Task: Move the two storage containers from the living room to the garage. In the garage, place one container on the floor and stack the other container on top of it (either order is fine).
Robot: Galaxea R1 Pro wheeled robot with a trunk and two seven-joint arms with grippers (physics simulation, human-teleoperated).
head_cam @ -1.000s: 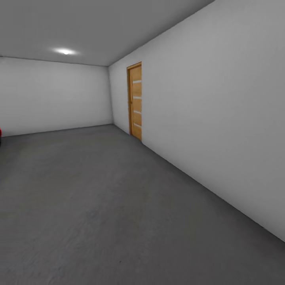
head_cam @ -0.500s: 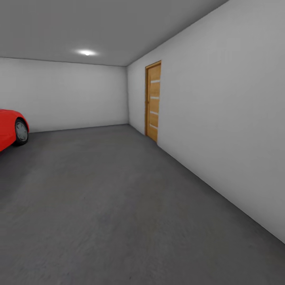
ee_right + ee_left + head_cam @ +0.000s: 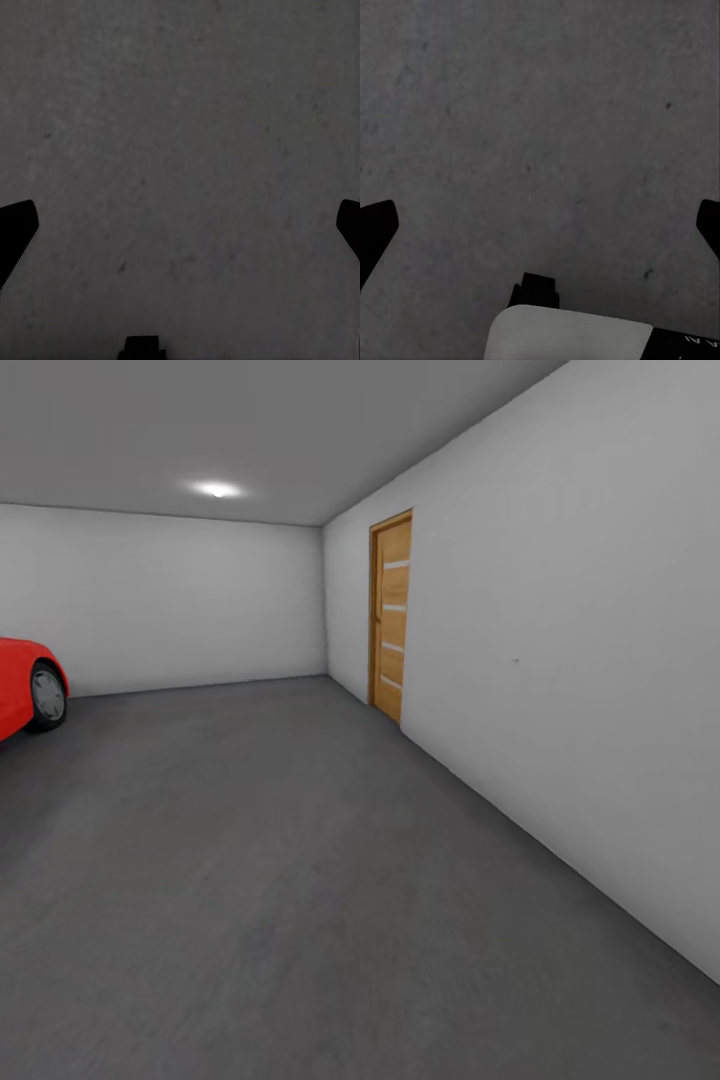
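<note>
Garage: grey floor [image 3: 280, 880], red car [image 3: 28, 685] at left, wooden door [image 3: 391, 615] on right wall. Left gripper [image 3: 540, 225] and right gripper [image 3: 180, 225] are hanging over concrete, fingers spread wide, gripping nothing.

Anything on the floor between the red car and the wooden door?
Nothing shows: in the head view, bare dark grey floor runs between the red car and the wooden door.

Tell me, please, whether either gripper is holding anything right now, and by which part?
Nothing is held: the left gripper and right gripper are open over the dark grey concrete floor.
</note>
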